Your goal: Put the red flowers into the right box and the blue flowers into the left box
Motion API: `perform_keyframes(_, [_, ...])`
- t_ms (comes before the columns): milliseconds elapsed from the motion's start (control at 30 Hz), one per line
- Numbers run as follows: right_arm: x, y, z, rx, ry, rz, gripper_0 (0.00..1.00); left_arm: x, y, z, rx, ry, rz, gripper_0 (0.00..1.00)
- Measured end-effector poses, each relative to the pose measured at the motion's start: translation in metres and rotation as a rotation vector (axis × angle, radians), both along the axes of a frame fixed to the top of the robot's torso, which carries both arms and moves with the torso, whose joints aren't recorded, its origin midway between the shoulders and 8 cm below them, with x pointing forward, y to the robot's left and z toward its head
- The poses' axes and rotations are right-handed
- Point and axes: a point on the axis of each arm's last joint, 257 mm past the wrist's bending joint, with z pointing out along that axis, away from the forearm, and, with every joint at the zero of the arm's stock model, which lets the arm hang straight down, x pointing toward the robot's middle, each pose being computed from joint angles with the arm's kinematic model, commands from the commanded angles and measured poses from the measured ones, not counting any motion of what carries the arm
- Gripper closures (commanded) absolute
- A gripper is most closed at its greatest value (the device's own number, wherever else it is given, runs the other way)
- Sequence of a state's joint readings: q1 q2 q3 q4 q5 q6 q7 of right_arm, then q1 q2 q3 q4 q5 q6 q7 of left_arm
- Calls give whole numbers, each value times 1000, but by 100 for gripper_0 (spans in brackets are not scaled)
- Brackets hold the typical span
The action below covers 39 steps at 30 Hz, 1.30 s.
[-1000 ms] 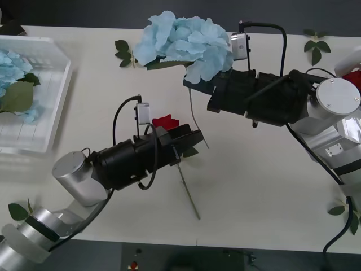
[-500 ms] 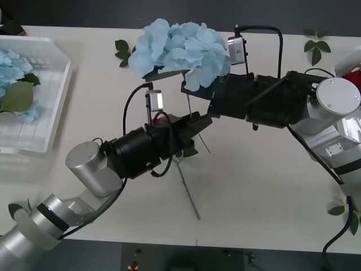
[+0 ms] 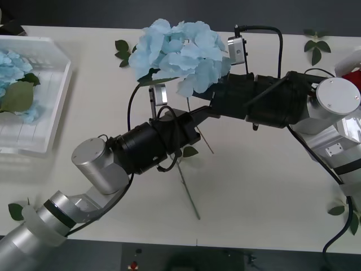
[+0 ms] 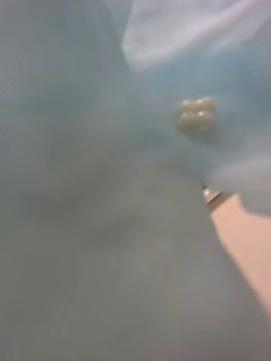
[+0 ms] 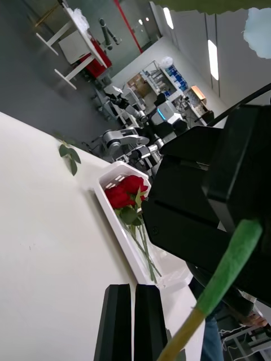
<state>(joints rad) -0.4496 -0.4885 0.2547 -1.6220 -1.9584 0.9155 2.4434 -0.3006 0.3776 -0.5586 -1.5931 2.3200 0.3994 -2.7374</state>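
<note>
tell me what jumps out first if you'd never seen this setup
A big pale blue flower cluster hangs over the middle of the table, carried at the right gripper. Just below it the left gripper reaches in toward the same spot, its black fingers pressed together. Off at the left edge, the left box already holds another blue cluster, and red roses lie in the right box.

Loose green leaf sprigs lie scattered on the white table.
</note>
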Motion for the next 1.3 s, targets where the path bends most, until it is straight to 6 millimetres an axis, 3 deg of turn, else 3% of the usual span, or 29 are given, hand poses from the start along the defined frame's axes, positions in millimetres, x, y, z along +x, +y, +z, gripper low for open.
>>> perform_keyframes(100, [0,0,0,0,0,0,98,0,0,0,0,0,0,100])
perform_keyframes(133, [0,0,0,0,0,0,93,0,0,0,0,0,0,100])
perform_keyframes(167, [0,0,0,0,0,0,75,0,0,0,0,0,0,100])
perform_keyframes(200, [0,0,0,0,0,0,21,0,0,0,0,0,0,100])
perform_keyframes(233, [0,0,0,0,0,0,0,0,0,0,0,0,0,100])
perform_keyframes(500, [0,0,0,1,2,0,0,0,3,1,-26,24,0,100])
perform_keyframes(667, [0,0,0,1,3,0,0,1,31,-11,-53,82,12,100])
perform_keyframes(800, [0,0,0,1,3,0,0,9,86,-19,-34,75,63,100])
perform_keyframes(1000, [1,0,-1,-7,1,-1,0,29,201,-30,67,57,230,100])
perform_keyframes(1133, [-3,-5,-16,-76,-3,16,0,37,249,-39,260,-15,289,100])
perform_keyframes(1300, [-4,-35,-42,-200,77,17,0,50,297,-42,516,-126,321,100])
